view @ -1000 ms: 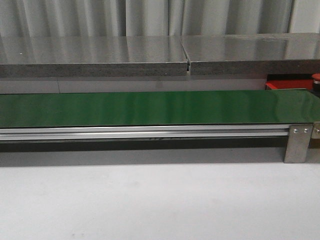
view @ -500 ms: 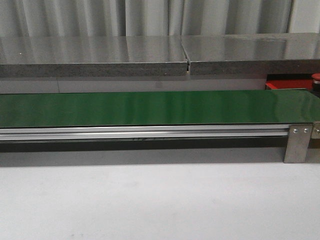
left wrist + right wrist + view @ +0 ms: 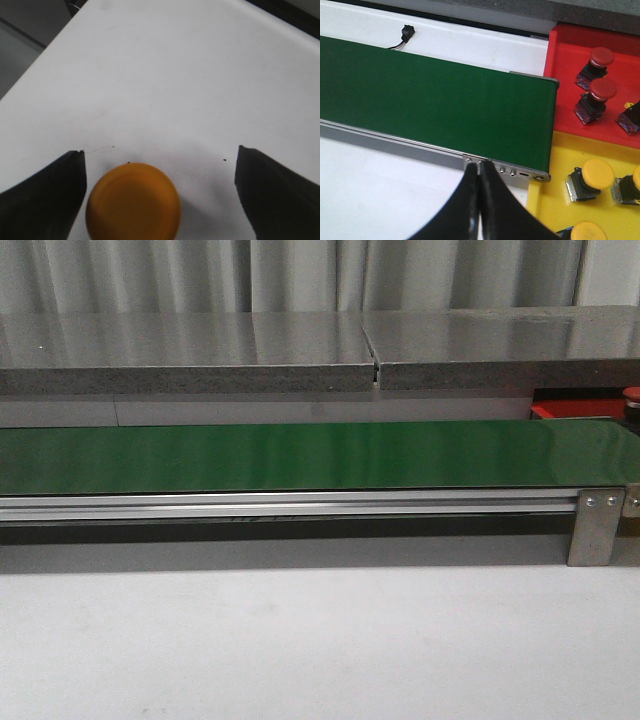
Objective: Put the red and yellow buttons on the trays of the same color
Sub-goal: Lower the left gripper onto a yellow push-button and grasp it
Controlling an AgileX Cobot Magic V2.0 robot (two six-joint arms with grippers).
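white table lies under a yellow button, which sits between the wide-open left gripper fingers, not held. the right gripper is pinched closed, holding nothing, above the green belt. nearby, red buttons rest on the red tray and yellow ones on the yellow tray. a crooked squeeze could make the button slip. its bottom edge is cut off.

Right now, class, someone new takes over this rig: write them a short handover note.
Left gripper: open, over a yellow button lying on the white table, not gripped.
Right gripper: shut, empty, above the belt edge.
Red tray holds red buttons; yellow tray holds yellow ones.
Done: those sorted. Left: the loose yellow button to the yellow tray. Belt shows none.
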